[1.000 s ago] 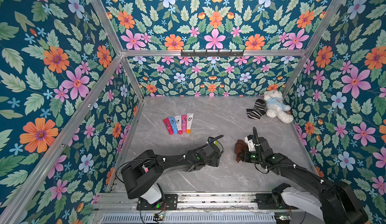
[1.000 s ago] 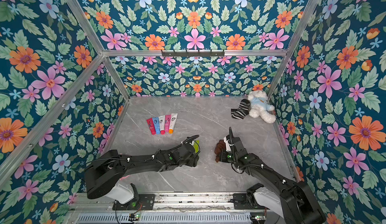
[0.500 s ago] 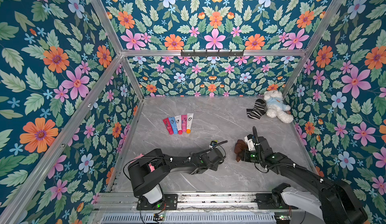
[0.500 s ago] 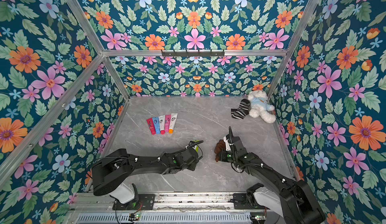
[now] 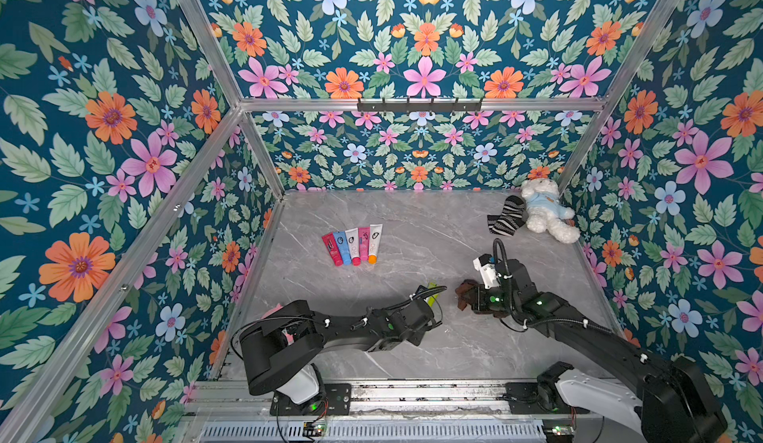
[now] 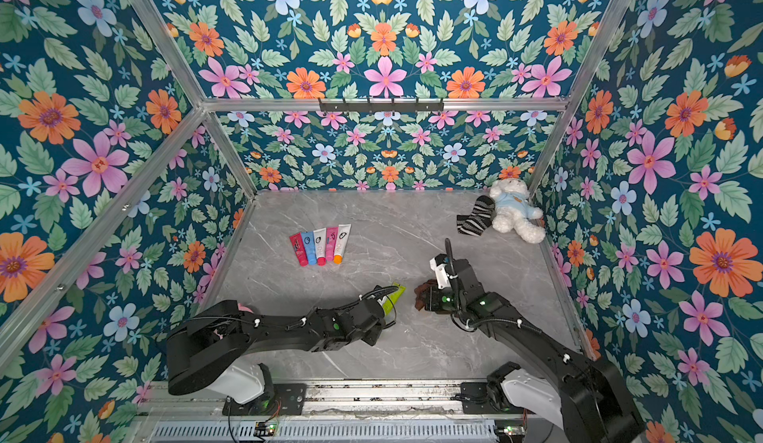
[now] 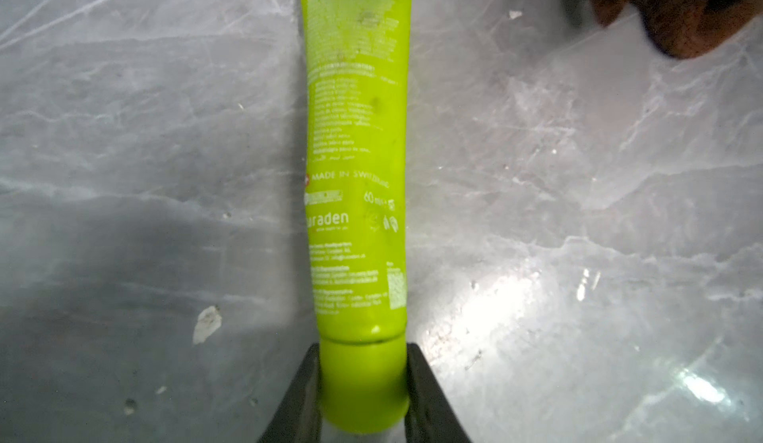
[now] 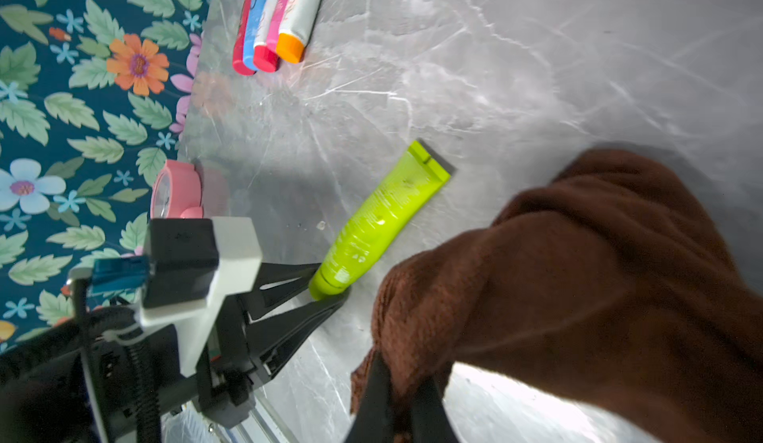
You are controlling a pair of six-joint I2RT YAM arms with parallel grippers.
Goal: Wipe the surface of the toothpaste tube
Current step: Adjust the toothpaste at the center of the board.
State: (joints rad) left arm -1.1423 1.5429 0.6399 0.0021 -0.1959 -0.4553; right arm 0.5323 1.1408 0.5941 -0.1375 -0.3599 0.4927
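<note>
- Tubes [image 5: 353, 245], five side by side, lie toward the left edge of the table [image 5: 413, 214], well apart from the work. They are glossy plastic with coloured caps, and I see no risk there.
- Left claw [image 7: 363, 354] is clamped on the cap of the green tube [image 7: 357, 172], one finger on each side. The cap is round and smooth, so a sideways rub could swivel the green tube or pop it out of the pinch.
- Green tube lies flat near the front middle of the table, with its cap in the left claw and its flat crimped end pointing to the back right. It is soft, slick lime plastic with fine print, and hard pressure would probably dent it.
- Cloth [image 8: 578, 276] is brown, fuzzy and bunched in thick folds. The right claw [image 8: 402, 383] is closed on it, near the crimped end but apart from it. A loose fold could snag that thin edge and drag the green tube instead of wiping it.
- Sock [image 5: 505, 216], striped, and a plush bear [image 5: 543, 212] lie in the back right corner, out of reach of trouble.
</note>
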